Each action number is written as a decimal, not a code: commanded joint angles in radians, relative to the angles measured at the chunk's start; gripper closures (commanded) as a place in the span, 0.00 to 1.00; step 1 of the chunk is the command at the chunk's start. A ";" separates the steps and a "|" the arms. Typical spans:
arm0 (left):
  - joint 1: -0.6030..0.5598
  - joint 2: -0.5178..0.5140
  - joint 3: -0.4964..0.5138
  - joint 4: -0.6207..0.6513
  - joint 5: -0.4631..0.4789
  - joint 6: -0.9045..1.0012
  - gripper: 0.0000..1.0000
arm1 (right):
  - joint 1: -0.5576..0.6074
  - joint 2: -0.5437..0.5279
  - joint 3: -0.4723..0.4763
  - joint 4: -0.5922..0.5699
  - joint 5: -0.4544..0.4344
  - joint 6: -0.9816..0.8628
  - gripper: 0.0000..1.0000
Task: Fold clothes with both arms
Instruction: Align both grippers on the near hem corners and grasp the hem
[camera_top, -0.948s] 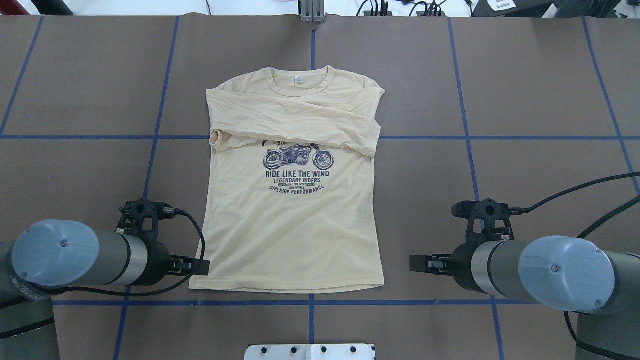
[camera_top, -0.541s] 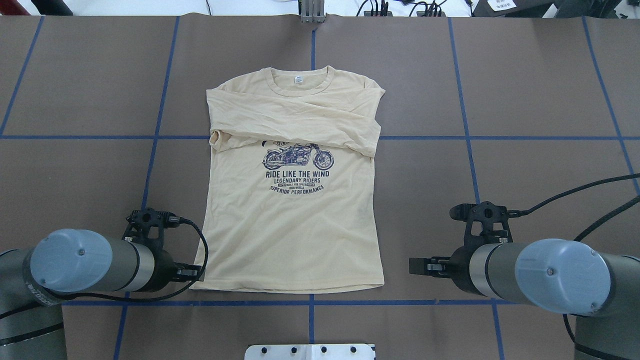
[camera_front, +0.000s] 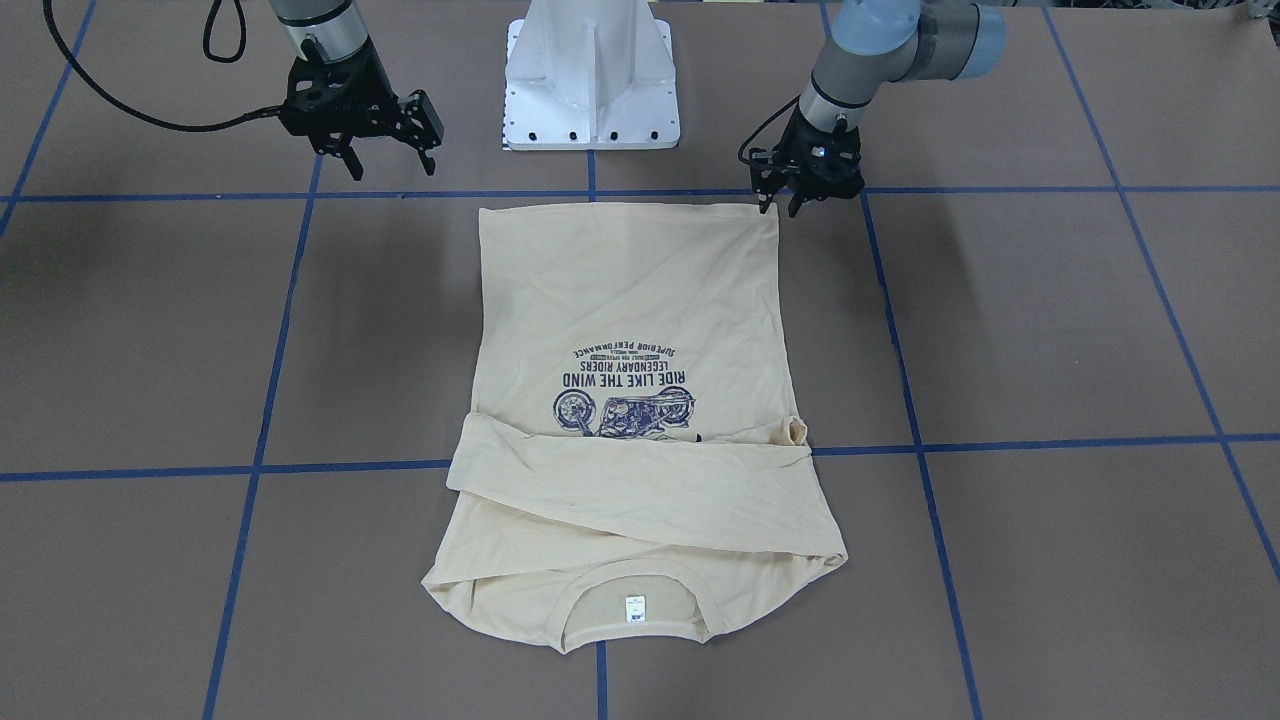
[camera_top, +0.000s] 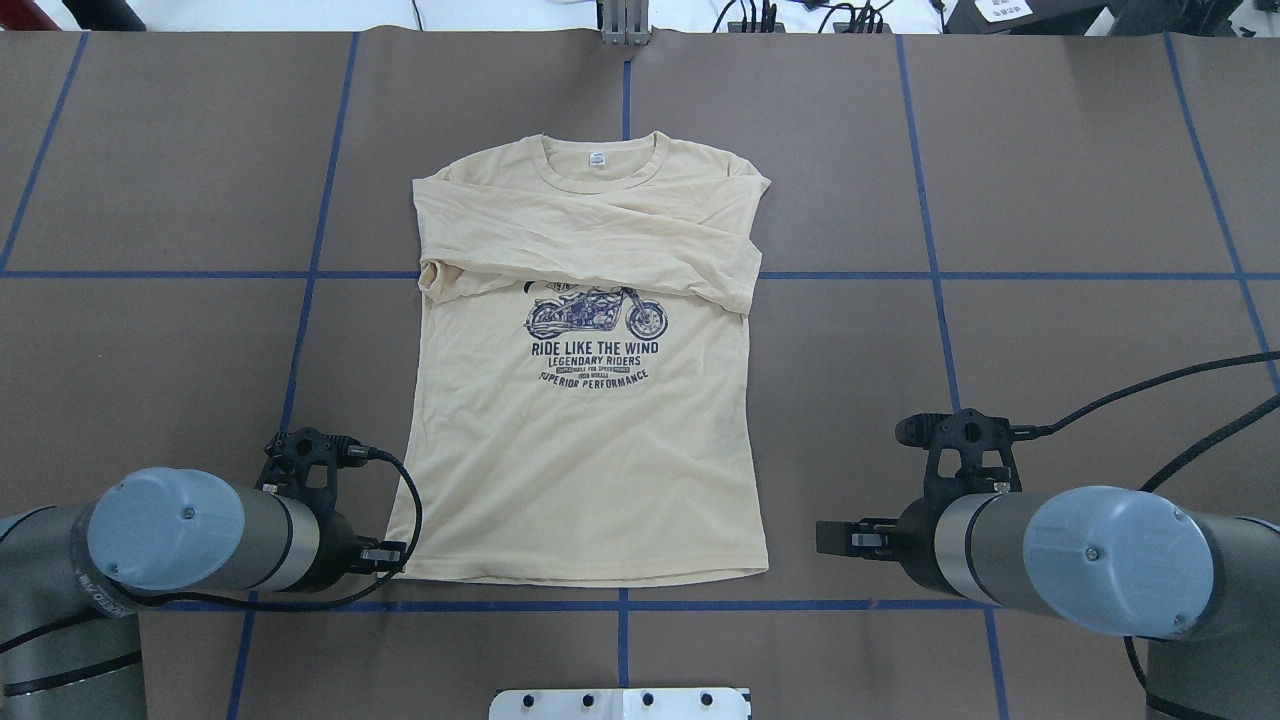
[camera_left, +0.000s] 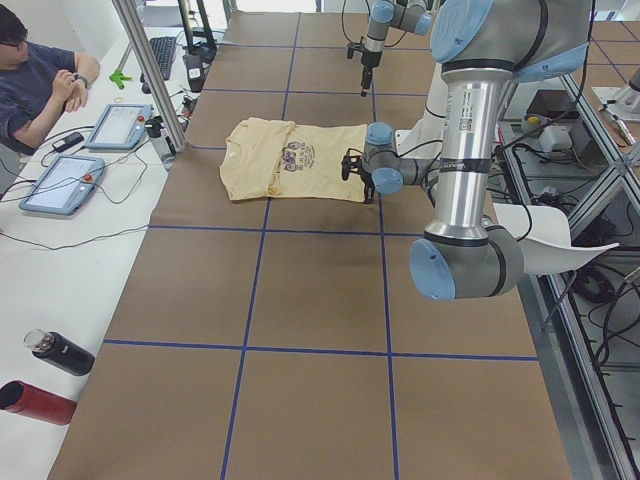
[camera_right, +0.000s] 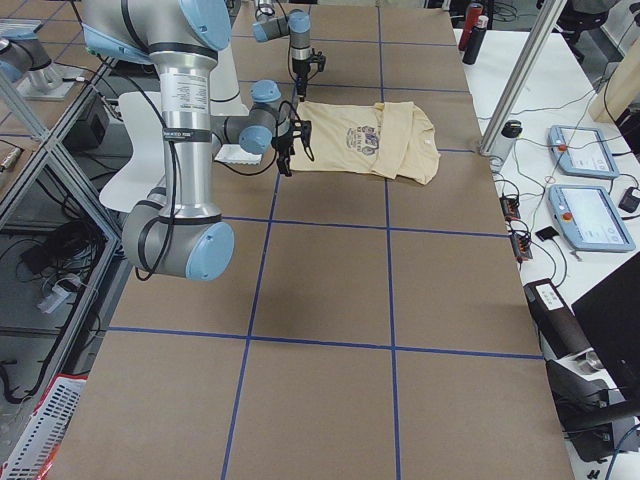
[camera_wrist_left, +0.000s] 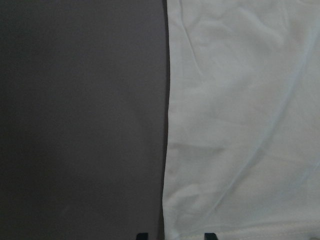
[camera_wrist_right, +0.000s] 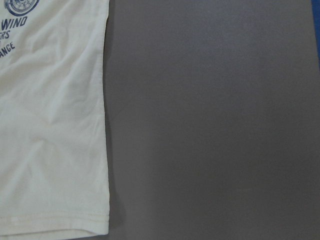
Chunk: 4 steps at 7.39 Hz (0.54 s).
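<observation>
The cream-yellow T-shirt (camera_top: 580, 450) lies flat, print up, on the brown table, collar at the far side, both sleeves folded across the chest. It also shows in the front view (camera_front: 630, 300). My left gripper (camera_top: 388, 556) (camera_front: 781, 207) is low at the hem's left corner. In the left wrist view its two fingertips (camera_wrist_left: 142, 235) stand apart, either side of the shirt's side edge (camera_wrist_left: 167, 150), so it is open. My right gripper (camera_top: 832, 537) (camera_front: 388, 160) is open and empty, a short way off the hem's right corner (camera_wrist_right: 102, 227).
The white pedestal base (camera_front: 590, 75) stands at the near table edge between the arms. Blue tape lines (camera_top: 620, 605) grid the table. Black cables (camera_top: 1150, 385) trail from the right wrist. An operator (camera_left: 40, 85) sits with tablets and bottles on the side bench.
My left gripper has moved toward the near edge, down to the hem's left corner. The right arm has barely shifted. The shirt has not moved.
</observation>
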 joint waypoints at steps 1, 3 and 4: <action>0.003 -0.001 0.006 0.000 0.000 0.000 0.55 | -0.003 0.000 0.000 0.000 -0.005 0.000 0.00; 0.025 -0.022 0.007 0.020 0.000 -0.002 0.62 | -0.003 0.002 0.000 0.000 -0.005 0.000 0.00; 0.026 -0.039 0.011 0.045 0.000 -0.003 0.66 | -0.003 0.002 0.000 0.000 -0.005 0.000 0.00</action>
